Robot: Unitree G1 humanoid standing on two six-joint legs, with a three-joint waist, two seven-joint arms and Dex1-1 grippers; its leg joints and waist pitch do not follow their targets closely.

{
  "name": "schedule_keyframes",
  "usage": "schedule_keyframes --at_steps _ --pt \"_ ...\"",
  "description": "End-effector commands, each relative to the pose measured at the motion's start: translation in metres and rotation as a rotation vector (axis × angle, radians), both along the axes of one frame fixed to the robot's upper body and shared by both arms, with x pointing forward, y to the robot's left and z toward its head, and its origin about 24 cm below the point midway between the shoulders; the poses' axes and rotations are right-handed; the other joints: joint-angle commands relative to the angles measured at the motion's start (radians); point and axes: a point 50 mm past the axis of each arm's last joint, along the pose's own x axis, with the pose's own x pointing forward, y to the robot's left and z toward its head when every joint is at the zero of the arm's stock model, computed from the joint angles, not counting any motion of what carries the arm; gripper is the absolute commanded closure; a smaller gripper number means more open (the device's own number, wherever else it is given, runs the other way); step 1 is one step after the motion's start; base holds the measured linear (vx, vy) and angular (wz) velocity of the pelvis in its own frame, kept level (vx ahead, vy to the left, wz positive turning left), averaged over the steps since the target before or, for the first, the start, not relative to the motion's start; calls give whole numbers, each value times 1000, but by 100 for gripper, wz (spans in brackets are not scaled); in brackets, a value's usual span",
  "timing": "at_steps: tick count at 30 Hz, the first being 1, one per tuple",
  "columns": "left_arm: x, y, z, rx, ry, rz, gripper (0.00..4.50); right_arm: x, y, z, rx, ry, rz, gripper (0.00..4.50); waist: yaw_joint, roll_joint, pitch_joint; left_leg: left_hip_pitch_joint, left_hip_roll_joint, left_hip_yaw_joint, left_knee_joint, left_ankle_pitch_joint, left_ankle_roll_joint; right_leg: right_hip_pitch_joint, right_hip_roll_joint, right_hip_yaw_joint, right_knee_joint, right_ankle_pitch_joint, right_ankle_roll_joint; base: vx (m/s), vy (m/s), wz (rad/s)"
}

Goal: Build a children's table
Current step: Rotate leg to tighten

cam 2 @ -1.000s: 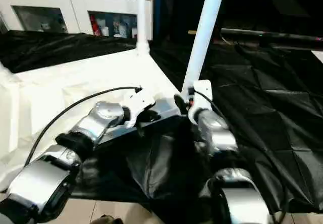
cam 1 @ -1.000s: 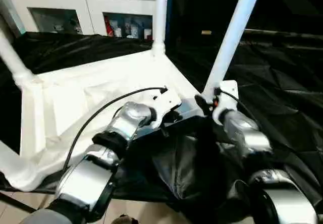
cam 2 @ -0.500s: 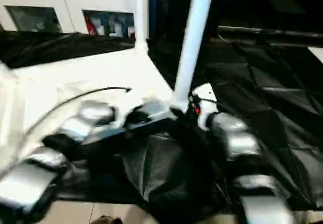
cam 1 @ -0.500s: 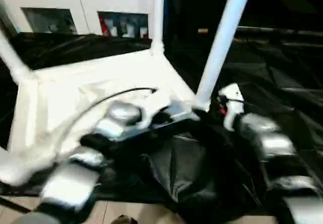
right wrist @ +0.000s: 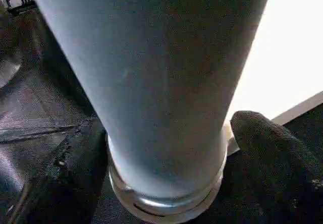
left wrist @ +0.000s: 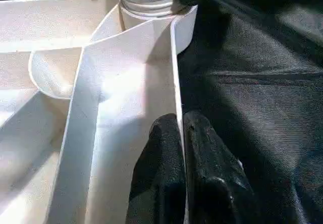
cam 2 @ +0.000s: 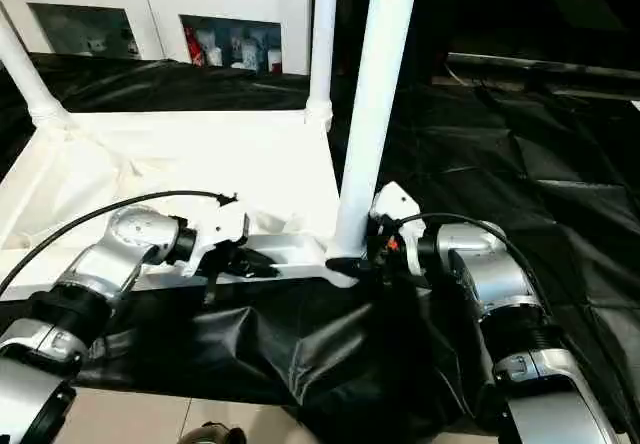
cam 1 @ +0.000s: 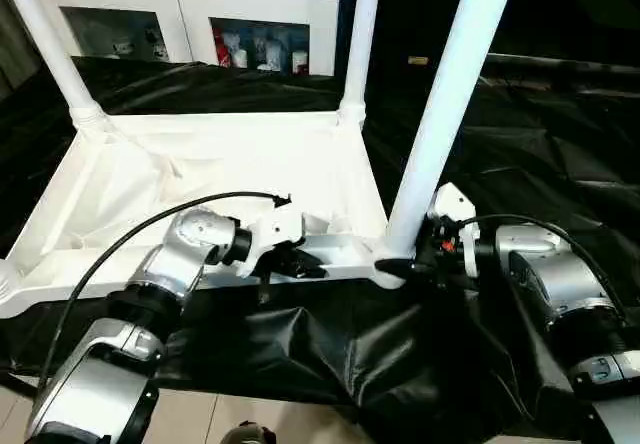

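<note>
The white tabletop (cam 1: 230,164) lies upside down on the black-draped work table (cam 1: 560,144), its ribbed underside facing up. Four legs rise from its corner sockets: one at the far left corner (cam 1: 45,44), one at the far right corner (cam 1: 360,39), one at the near left corner, and the near right leg (cam 1: 450,104), which stands in the socket closest to the robot's right arm.

The left gripper (left wrist: 181,133) is pinched shut on the tabletop's near rim, one black finger on each side of the thin white wall, a little to the left of the near right socket. In the left wrist view the threaded base of the near right leg sits in its socket just beyond the fingertips.

The right gripper (cam 1: 405,264) is closed around the base of the near right leg, just above the socket, with a black finger (right wrist: 275,148) on either side of the tube.

A white cabinet (cam 1: 200,14) with glass doors stands beyond the far edge of the work table
</note>
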Motion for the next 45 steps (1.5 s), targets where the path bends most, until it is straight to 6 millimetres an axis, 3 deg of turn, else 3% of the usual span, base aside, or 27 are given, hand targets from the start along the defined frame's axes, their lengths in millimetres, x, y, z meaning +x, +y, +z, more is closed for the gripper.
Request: schedule_keyframes --at_steps 1,10,11,13,14,15,16,21,23,24,25,30,31,33,34,37,41,45 --pt "-1 -8 11 -67 -23 -49 450 2 1 5 10 -4 1 85 -2 -14 -71 38 60 -32 -67 -195 43 35 -64 35 -62 -128 -250 0 0 0" --pt "-1 -9 12 -78 -21 -43 450 1 3 4 28 4 -3 95 -3 -14 -73 38 58 -31 -63 -170 54 37 -62 34 -58 -98 -255 0 0 0" --pt "6 -16 9 -90 -45 51 450 4 7 -8 72 23 -142 108 -4 -6 -73 37 59 -30 -63 -167 54 34 -62 36 -57 -90 -258 0 0 0" --pt "18 -30 3 -90 -72 207 450 7 14 -29 120 60 -382 120 -11 -10 -73 41 56 -33 -65 -195 30 29 -64 36 -63 -127 -257 0 0 0" --pt "19 -31 3 -90 -74 214 450 7 14 -30 120 60 -395 125 -15 -12 -73 41 54 -34 -67 -199 22 30 -66 37 -66 -144 -253 0 0 0" --pt "27 -44 2 -84 -92 329 450 13 22 -42 119 64 -591 136 -13 -9 -74 42 55 -37 -68 -204 14 33 -67 36 -67 -156 -250 0 0 0" --pt "29 -48 2 -82 -95 360 450 14 24 -44 116 64 -642 156 -22 -9 -70 48 52 -38 -73 -242 -14 28 -64 36 -75 -199 -239 0 0 0" --pt "36 -80 5 -105 -114 477 450 20 56 -52 116 68 -807 160 -27 -2 -70 46 48 -39 -74 -257 -13 28 -65 39 -83 -225 -205 0 0 0" --pt "36 -91 6 -106 -130 473 450 20 77 -47 144 39 -748 160 -25 -4 -71 45 48 -40 -74 -260 -5 32 -66 38 -86 -224 -195 0 0 0" --pt "36 -91 6 -106 -130 473 450 20 77 -47 144 39 -748 160 -24 -4 -71 45 47 -39 -74 -259 0 32 -66 38 -87 -221 -193 0 0 0" --pt "36 -95 8 -121 -134 465 450 21 85 -42 177 20 -717 112 -24 -3 -72 40 47 -40 -74 -249 11 36 -66 37 -85 -207 -193 0 0 0" --pt "35 -92 11 -140 -144 417 450 24 84 -33 201 -30 -668 63 -32 -5 -70 36 47 -43 -77 -263 22 37 -66 35 -87 -235 -185 0 0 0" --pt "34 -85 10 -140 -135 388 450 24 78 -28 200 -52 -617 54 -34 -9 -72 35 47 -43 -75 -260 30 39 -67 35 -87 -235 -186 0 0 0" --pt "32 -81 10 -146 -140 347 450 23 73 -25 200 -55 -579 54 -36 -7 -72 34 47 -43 -74 -248 38 38 -67 36 -86 -220 -190 0 0 0" --pt "28 -74 10 -166 -126 286 450 22 64 -21 195 -63 -511 54 -37 -9 -74 31 46 -42 -71 -218 57 44 -65 34 -81 -177 -200 0 0 0" --pt "24 -68 10 -181 -111 239 450 20 54 -17 175 -75 -444 54 -37 -8 -75 26 47 -38 -64 -170 92 46 -64 33 -72 -99 -229 0 0 0" --pt "12 -45 6 -155 -75 105 450 11 29 -3 147 -91 -264 54 -27 -8 -77 28 54 -34 -58 -145 113 46 -60 29 -61 -52 -257 0 0 0" --pt "5 -28 5 -133 -43 43 450 5 12 5 78 -84 -145 54 -22 -8 -73 32 58 -32 -62 -176 103 39 -59 31 -66 -106 -256 0 0 0"
